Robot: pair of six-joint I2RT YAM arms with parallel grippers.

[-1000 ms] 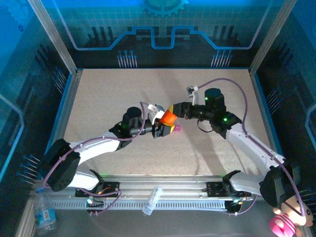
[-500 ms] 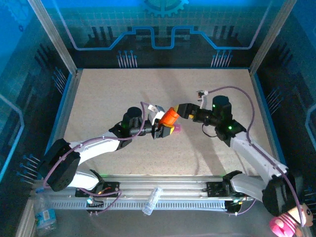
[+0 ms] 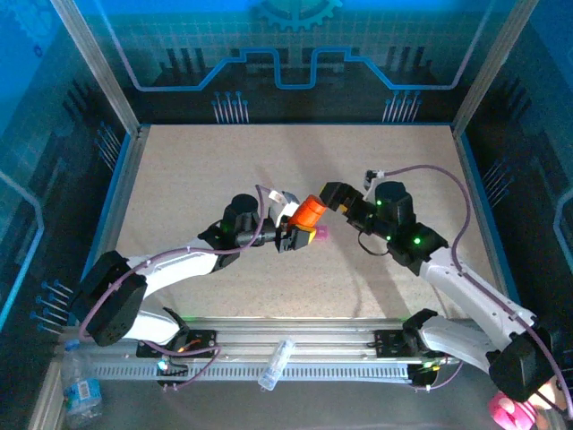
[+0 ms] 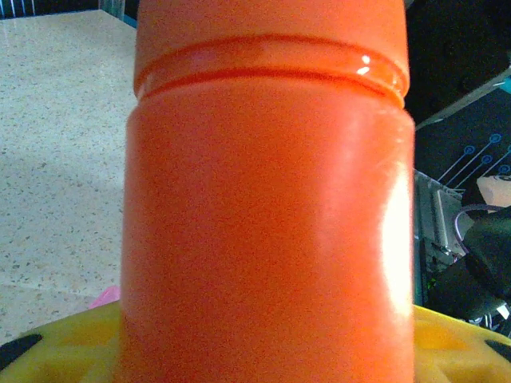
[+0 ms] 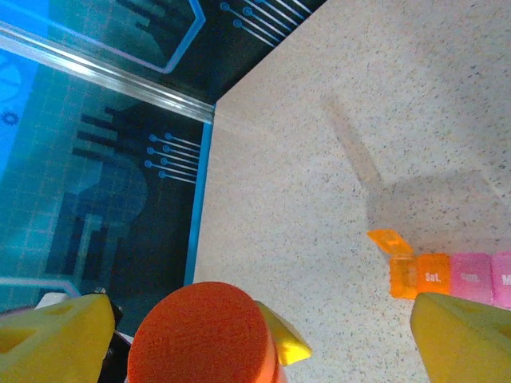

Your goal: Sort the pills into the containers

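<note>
My left gripper (image 3: 298, 228) is shut on an orange bottle (image 3: 310, 213), held tilted above mid-table; in the left wrist view the bottle (image 4: 267, 207) blocks nearly everything, with yellow pads (image 4: 56, 351) at its foot. My right gripper (image 3: 329, 195) is open at the bottle's capped end. In the right wrist view its yellow fingers (image 5: 48, 339) stand wide on either side of the orange cap (image 5: 200, 335), apart from it. The containers (image 5: 447, 275), an orange and pink strip, lie on the table with one orange lid (image 5: 390, 241) flipped up. The pills are hidden.
The speckled beige table (image 3: 197, 170) has blue rails and glass walls on three sides. The containers' pink end (image 3: 320, 233) peeks out just under the bottle. A small clear bottle (image 3: 276, 363) lies on the front rail between the arm bases.
My right gripper has opened and let go of the bottle's cap end, drawn back to the right, then come close again. The left gripper has kept hold of the bottle.
</note>
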